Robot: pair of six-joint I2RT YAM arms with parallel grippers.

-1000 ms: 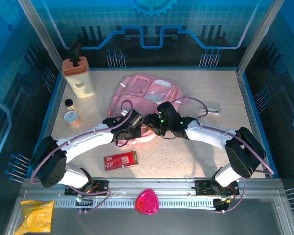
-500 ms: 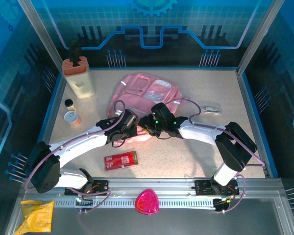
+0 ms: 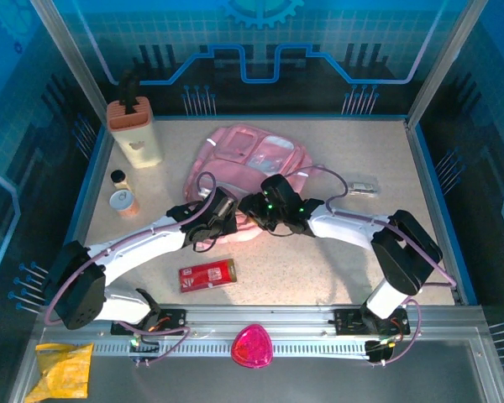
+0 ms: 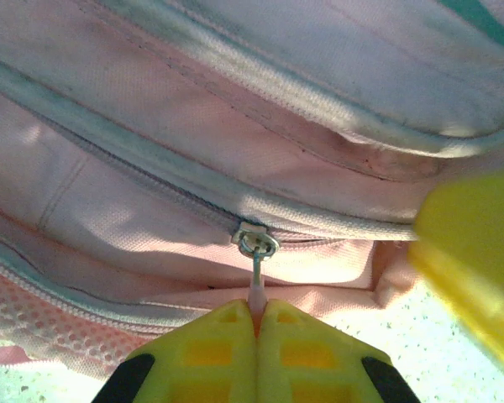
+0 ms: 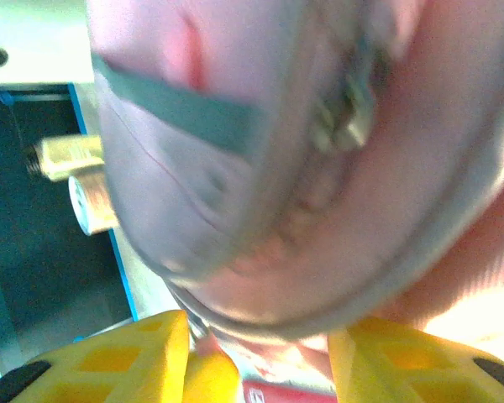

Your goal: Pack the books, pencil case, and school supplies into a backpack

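Observation:
The pink backpack (image 3: 252,159) lies mid-table, and in the left wrist view its zip (image 4: 151,180) runs across the pink fabric. My left gripper (image 4: 257,315) is shut on the pink zip pull (image 4: 256,294) hanging from the metal slider (image 4: 255,243), at the backpack's near edge (image 3: 237,221). My right gripper (image 3: 252,213) is just right of it, its yellow fingers (image 5: 109,361) apart with the backpack's bulging rim (image 5: 260,319) at their tips; that view is blurred. The red pencil case (image 3: 207,274) lies on the table nearer me. A small grey-white school supply (image 3: 364,186) lies to the right. The books are out of view.
A tall beige box with a black top (image 3: 137,134) stands at the back left, with two small jars (image 3: 122,200) in front of it. A pink object (image 3: 252,345) and a yellow bag (image 3: 63,369) rest on the front rail. Blue walls ring the table.
My right gripper has moved left along the backpack's near edge, closer to the left gripper. The left gripper has kept hold of the zip pull and shifted slightly.

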